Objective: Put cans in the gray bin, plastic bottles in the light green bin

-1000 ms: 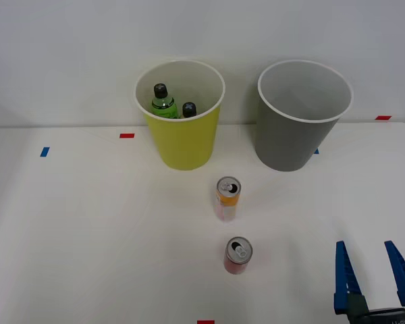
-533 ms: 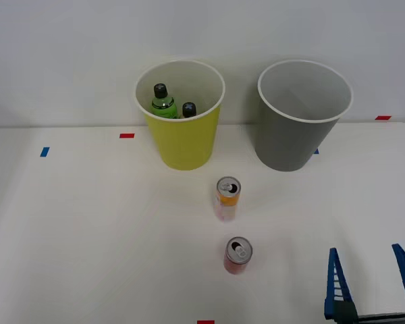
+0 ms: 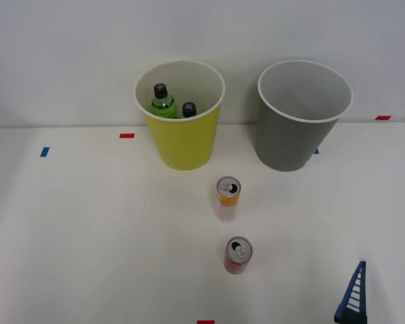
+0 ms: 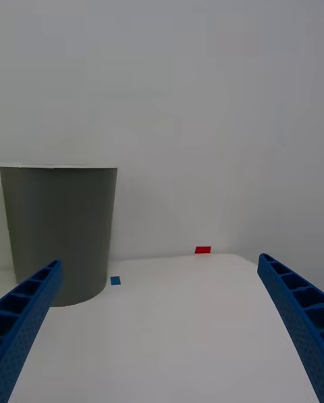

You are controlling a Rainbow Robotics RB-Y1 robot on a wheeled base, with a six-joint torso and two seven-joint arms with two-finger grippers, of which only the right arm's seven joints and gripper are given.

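— White tabletop (image 3: 88,223) ran under a plain pale wall, with small red and blue tape marks scattered on it. What stood on it?

— Two round tapered bins sat at the back. In the upper middle of the front view was the light green bin (image 3: 182,145); to its right, a little apart, the gray bin (image 3: 290,145).

— And the plastic bottles?

— Both were inside the light green bin. The green bottle (image 3: 163,101) showed its black cap and shoulders, and next to it a second black cap (image 3: 189,109) poked just above the rim; its label was hidden, so it was probably the yellow-labelled one.

— Where were the cans?

— Upright on the table in front of the bins. The orange-and-pale can (image 3: 227,198) stood near the frame's centre, and the shorter red can (image 3: 237,255) below it, a little apart. Nothing showed inside the gray bin from that angle.

— And the right gripper?

— One blue ribbed finger (image 3: 353,297) rose at the lower right corner of the front view, well apart from both cans. In the wrist view the right gripper (image 4: 162,322) had its two fingers spread wide with nothing between them, and the gray bin's wall stood ahead at middle left of that picture, with a blue tape mark (image 4: 115,280) beside its foot and a red one (image 4: 202,249) farther on.
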